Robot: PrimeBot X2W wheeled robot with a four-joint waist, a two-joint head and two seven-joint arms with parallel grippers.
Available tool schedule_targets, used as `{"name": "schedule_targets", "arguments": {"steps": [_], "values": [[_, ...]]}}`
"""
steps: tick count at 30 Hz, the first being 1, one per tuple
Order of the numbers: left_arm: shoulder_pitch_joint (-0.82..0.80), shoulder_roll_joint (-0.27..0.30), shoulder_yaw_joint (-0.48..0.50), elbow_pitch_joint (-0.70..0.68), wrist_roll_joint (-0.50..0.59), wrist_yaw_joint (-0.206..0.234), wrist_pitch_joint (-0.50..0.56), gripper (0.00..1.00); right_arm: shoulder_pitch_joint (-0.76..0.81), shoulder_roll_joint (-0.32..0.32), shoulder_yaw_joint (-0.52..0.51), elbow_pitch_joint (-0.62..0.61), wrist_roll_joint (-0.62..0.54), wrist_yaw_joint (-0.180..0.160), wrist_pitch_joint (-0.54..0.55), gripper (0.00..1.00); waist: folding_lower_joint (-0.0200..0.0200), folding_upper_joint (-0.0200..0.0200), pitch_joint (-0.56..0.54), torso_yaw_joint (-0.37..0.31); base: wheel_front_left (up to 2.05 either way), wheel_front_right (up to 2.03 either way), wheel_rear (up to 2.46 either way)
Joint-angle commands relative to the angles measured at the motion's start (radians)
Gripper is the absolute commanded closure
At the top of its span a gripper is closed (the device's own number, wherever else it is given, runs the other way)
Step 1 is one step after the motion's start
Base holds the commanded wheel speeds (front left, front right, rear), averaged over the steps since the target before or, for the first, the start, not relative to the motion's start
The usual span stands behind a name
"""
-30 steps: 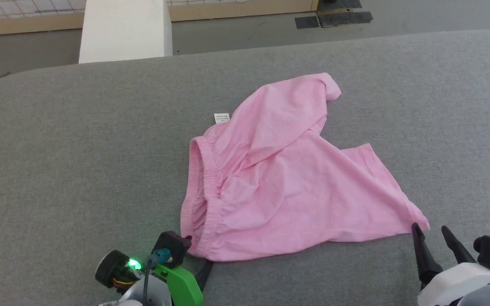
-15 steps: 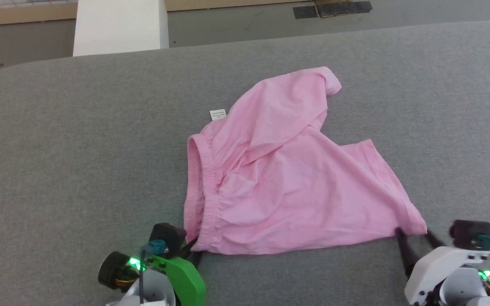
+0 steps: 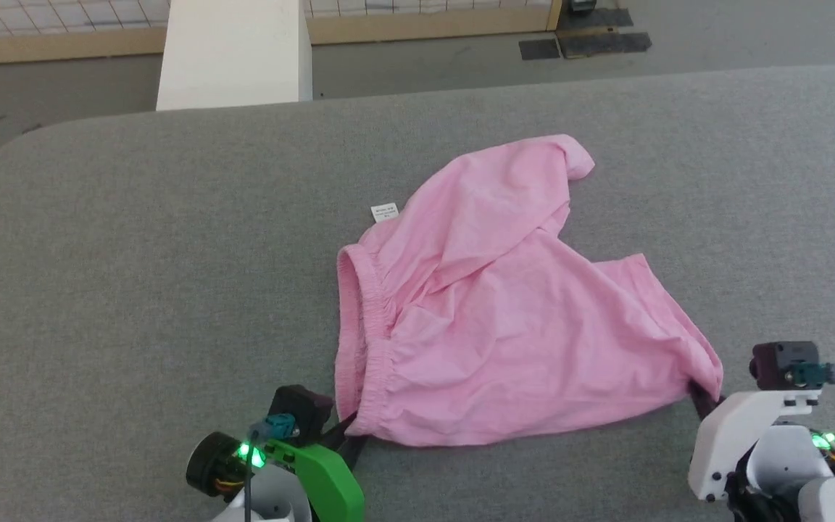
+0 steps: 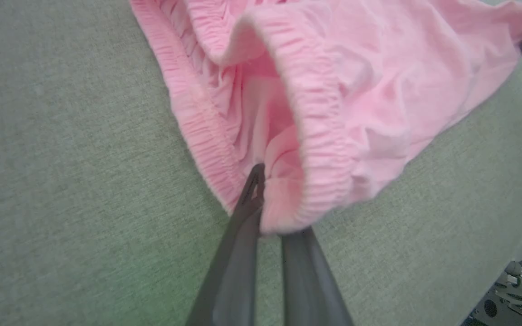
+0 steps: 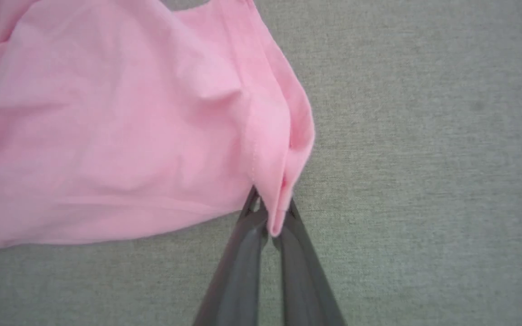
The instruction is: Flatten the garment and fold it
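Nearest us, our left gripper [image 4: 272,210] is pinched shut on the gathered waistband corner of the shorts [image 3: 490,326]. In the left wrist view one dark finger [image 4: 247,213] lies against the inside of the waistband, while the tip of the other is buried under the elastic and we cannot see it. From the head view these fingers are mostly hidden behind the green housing [image 3: 323,482] of the wrist and the edge of the cloth. Our right gripper [image 5: 272,206] is likewise closed, clamping a folded corner of a leg hem between both tips. In the head view only a short dark stretch of it shows under the cloth, below its white housing [image 3: 733,428].

The shorts lie crumpled on the grey table [image 3: 135,254], a little right of centre, with the waistband toward our left. The waistband gapes open beside the left grip, showing the inside. One leg is folded toward the far side with its end curled over, and it hides part of the cloth beneath it. The other leg spreads out to our right grip.

A small white label [image 3: 384,212] pokes out at the far left edge of the shorts; its print is too small for us to read.

Beyond the table stands a white block [image 3: 236,54], cut off by the top edge. Behind it are grey floor [image 3: 425,65], two dark mats [image 3: 584,45] and a wooden strip [image 3: 425,27].
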Motion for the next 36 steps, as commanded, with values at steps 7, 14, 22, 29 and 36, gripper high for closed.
{"name": "schedule_targets", "arguments": {"steps": [7, 14, 22, 29, 36], "values": [[-0.015, 0.001, 0.049, -0.154, -0.133, -0.070, 0.023, 1.00, -0.026, -0.022, -0.021, -0.204, 0.022, -0.001, 0.055, 1.00, 0.0000, 0.0000, -0.058, 0.005, 0.00, 0.00, 0.00], [-0.208, 0.050, 0.127, -0.322, -0.294, -0.118, 0.190, 1.00, -0.225, -0.168, 0.043, -0.337, 0.080, -0.001, 0.163, 1.00, 0.0000, 0.0000, -0.004, 0.003, 0.00, 0.00, 0.00], [-0.601, 0.044, 0.265, -0.224, -0.396, -0.058, 0.349, 1.00, -0.674, -0.315, 0.159, -0.241, 0.137, -0.001, 0.259, 1.00, 0.0000, 0.0000, 0.176, -0.029, 0.00, 0.00, 0.00], [-0.958, 0.011, 0.322, -0.058, -0.299, 0.023, 0.333, 1.00, -1.074, -0.364, 0.236, -0.035, 0.092, -0.001, 0.187, 1.00, 0.0000, 0.0000, 0.345, -0.051, 0.00, 0.00, 0.00], [-1.214, -0.040, 0.383, 0.092, -0.200, 0.065, 0.138, 1.00, -1.338, -0.326, 0.207, 0.100, 0.005, -0.001, 0.009, 1.00, 0.0000, 0.0000, 0.424, -0.056, 0.00, 0.00, 0.00]]}}
